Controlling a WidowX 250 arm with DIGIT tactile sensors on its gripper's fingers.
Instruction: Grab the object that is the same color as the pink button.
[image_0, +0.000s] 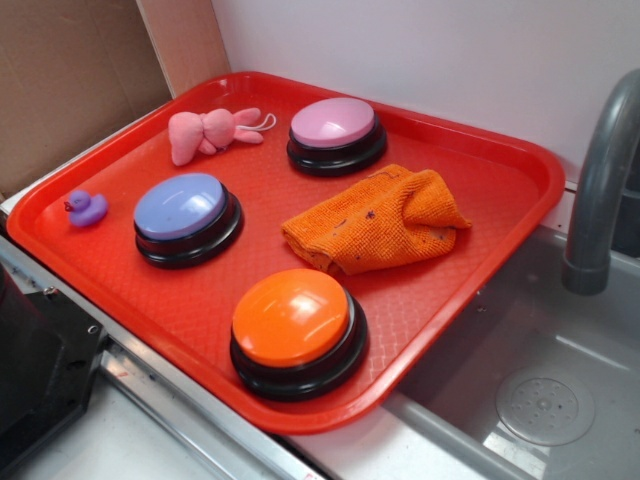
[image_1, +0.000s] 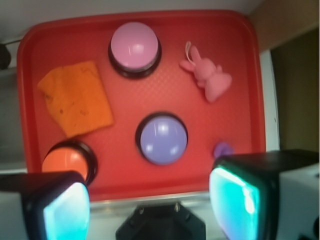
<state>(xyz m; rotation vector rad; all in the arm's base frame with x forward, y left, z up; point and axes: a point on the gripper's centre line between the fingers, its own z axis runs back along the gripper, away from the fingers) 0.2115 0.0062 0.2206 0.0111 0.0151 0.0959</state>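
Wrist view: my tool (image_1: 150, 205), fingers spread and empty, sits at lower frame; the plush (image_1: 209, 76) lies upper right (beside the pink button (image_1: 134, 46)), long axis diagonal.

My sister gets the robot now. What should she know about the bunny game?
Gripper: open, holding nothing, up above the near edge of the red tray.
Pink plush bunny: lying at the far end of the tray, beside the pink button but not touching it.
Also on the tray: blue button, orange button, orange cloth, small purple duck.
Done: nothing yet; the bunny lies untouched.
Left: move over the bunny, go down, close on it, lift.
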